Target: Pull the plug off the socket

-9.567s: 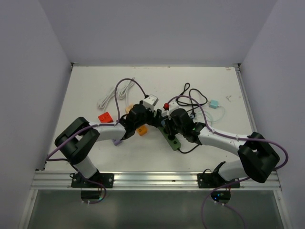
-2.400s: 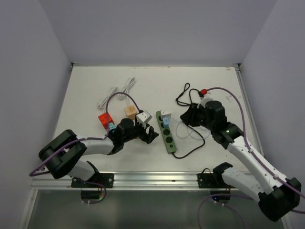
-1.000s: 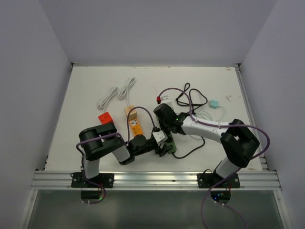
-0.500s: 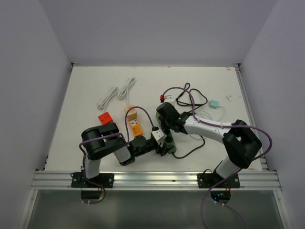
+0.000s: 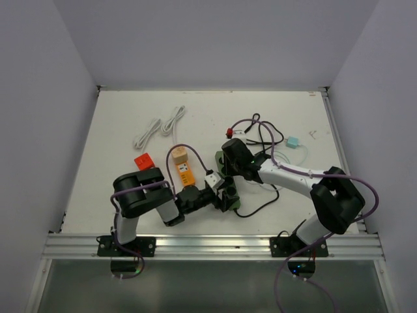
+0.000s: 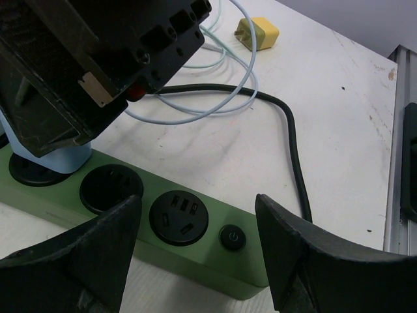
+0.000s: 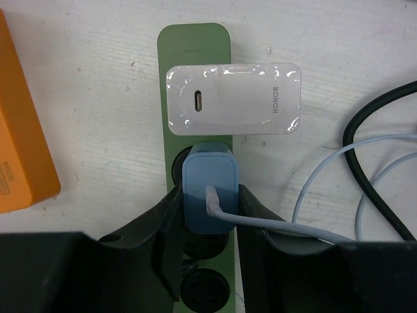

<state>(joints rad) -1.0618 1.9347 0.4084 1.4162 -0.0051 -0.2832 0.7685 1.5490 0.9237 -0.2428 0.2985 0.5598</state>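
Observation:
A green power strip (image 7: 192,65) lies on the white table, also in the left wrist view (image 6: 202,259) and the top view (image 5: 237,203). A white HONOR charger (image 7: 233,99) sits in its far socket. A blue plug (image 7: 208,195) with a pale cable sits in the socket beside it, also in the left wrist view (image 6: 58,160). My right gripper (image 7: 210,210) is shut on the blue plug, one finger against each side. My left gripper (image 6: 195,241) is open over the strip's near end, by the power button (image 6: 232,238).
An orange box (image 5: 184,171) lies left of the strip. A red block (image 5: 143,160) and white cables (image 5: 156,127) lie further left. A black cord (image 6: 290,143), pale cable loops (image 6: 221,85) and a yellow adapter (image 6: 257,31) lie right of the strip.
Over the last second both grippers hardly moved along the strip. The left one now sits at its near end, the right one over the blue plug.

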